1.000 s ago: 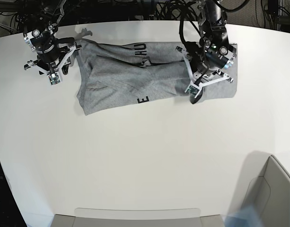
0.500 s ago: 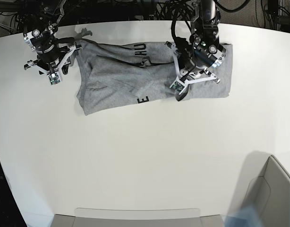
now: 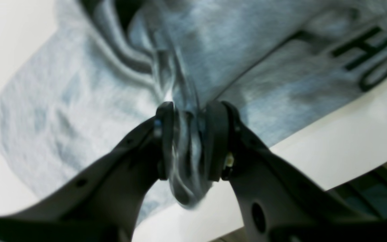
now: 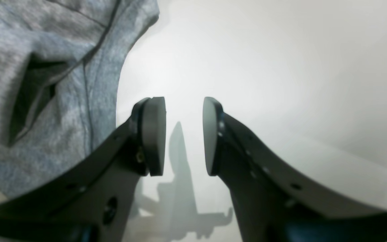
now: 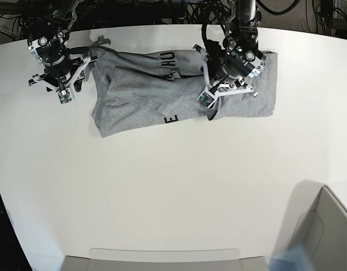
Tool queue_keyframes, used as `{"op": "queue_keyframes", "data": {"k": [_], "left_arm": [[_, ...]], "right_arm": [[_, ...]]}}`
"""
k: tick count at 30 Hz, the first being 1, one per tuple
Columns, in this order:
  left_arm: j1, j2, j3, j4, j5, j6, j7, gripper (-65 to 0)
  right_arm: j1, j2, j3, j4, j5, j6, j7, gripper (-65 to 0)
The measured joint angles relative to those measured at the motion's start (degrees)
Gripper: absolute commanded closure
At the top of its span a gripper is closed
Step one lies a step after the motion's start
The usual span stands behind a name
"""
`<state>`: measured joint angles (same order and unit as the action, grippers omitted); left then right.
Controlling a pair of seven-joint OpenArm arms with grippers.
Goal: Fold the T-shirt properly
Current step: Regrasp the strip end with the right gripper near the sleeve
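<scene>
The light heather-grey T-shirt point(image 5: 139, 96) lies crumpled across the back of the white table, with black lettering point(image 5: 168, 59) showing on a turned-over part. My left gripper point(image 5: 211, 112) is over the shirt's right half. In the left wrist view it point(image 3: 188, 134) is part open, with a bunched fold of the T-shirt point(image 3: 79, 94) loose between its fingers, with the letters "HU" point(image 3: 364, 57) beyond. My right gripper point(image 5: 63, 95) hovers just left of the shirt's left end. In the right wrist view it point(image 4: 183, 134) is open and empty over bare table, with the T-shirt point(image 4: 45, 84) to its left.
A grey bin point(image 5: 326, 226) stands at the front right corner and a flat grey tray point(image 5: 162, 258) lies at the front edge. Cables point(image 5: 179, 8) hang behind the table's back edge.
My left gripper has moved left and slightly back, pulling the shirt's right part with it. My right arm has shifted slightly forward.
</scene>
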<state>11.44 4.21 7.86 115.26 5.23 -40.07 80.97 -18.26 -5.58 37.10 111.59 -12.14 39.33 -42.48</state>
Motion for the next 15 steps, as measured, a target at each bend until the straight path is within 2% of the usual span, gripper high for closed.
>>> {"op": "queue_keyframes", "data": {"k": [2, 8, 12, 15], "left_arm": [[-0.35, -0.02, 1.75, 0.0, -0.46, -0.02, -0.39, -15.8], [-0.48, 1.11, 1.95, 0.44, -0.24, 0.02, -0.24, -5.1], [-0.96, 2.32, 1.79, 0.5, -0.74, -0.02, -0.59, -4.3], [-0.87, 2.19, 1.79, 0.48, -0.26, 0.0, -0.31, -4.3]], "right_arm": [[0.02, 0.0, 0.0, 0.0, 0.0, 0.0, 0.0, -19.2], [1.6, -0.02, 0.17, 0.0, 0.22, 0.0, 0.02, -19.2], [3.41, -0.48, 0.22, 0.0, 0.09, 0.0, -0.61, -19.1], [4.79, -2.69, 0.2, 0.46, 0.2, 0.0, -0.66, -19.3]]}}
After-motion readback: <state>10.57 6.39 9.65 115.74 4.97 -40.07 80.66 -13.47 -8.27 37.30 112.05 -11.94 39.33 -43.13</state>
